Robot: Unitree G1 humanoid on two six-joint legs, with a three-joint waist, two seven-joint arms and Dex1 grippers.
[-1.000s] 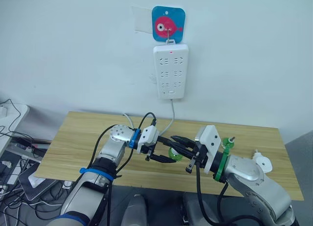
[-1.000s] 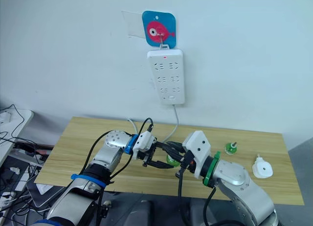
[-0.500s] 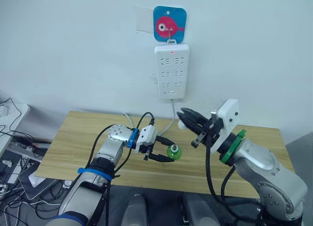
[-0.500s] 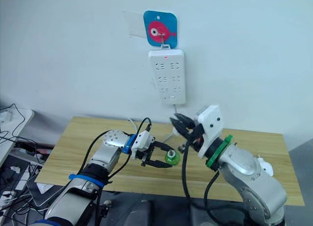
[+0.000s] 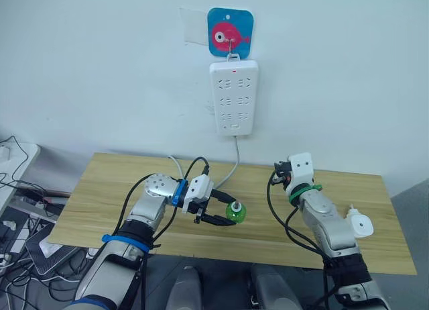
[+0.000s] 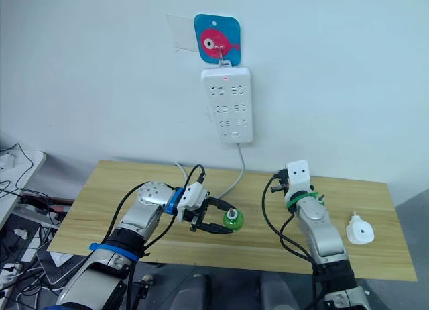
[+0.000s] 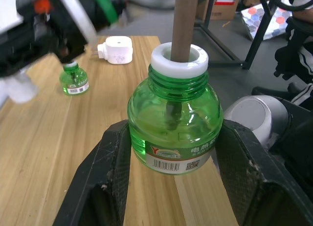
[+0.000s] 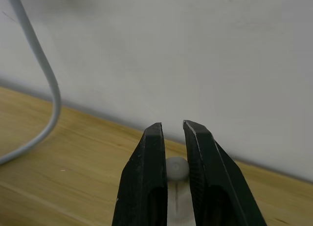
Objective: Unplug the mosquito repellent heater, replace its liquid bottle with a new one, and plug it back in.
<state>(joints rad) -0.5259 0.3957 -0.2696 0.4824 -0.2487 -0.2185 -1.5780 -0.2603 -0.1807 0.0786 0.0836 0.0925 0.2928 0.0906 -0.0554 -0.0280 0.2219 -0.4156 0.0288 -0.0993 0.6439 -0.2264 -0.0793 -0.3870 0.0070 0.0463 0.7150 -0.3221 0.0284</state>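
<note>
My left gripper [image 5: 230,213] is shut on a green liquid bottle [image 7: 175,138], held upright well above the wooden table [image 5: 100,189]; its brown wick stands bare through a white collar. A second green bottle [image 7: 73,79] stands on the table farther right. The white mosquito repellent heater [image 5: 358,224] lies unplugged near the table's right edge. My right gripper [image 8: 171,125] points at the wall over the back of the table, fingers nearly together around a small grey-white piece, seemingly a cap.
A white power strip [image 5: 233,98] hangs on the wall under a blue fish hook [image 5: 230,31], and its cable [image 5: 232,164] drops to the table behind the bottle. Cables and boxes lie on the floor to the left.
My right gripper has pulled away from the bottle, then swung right, down and back toward the wall. The left gripper has kept the bottle almost still.
</note>
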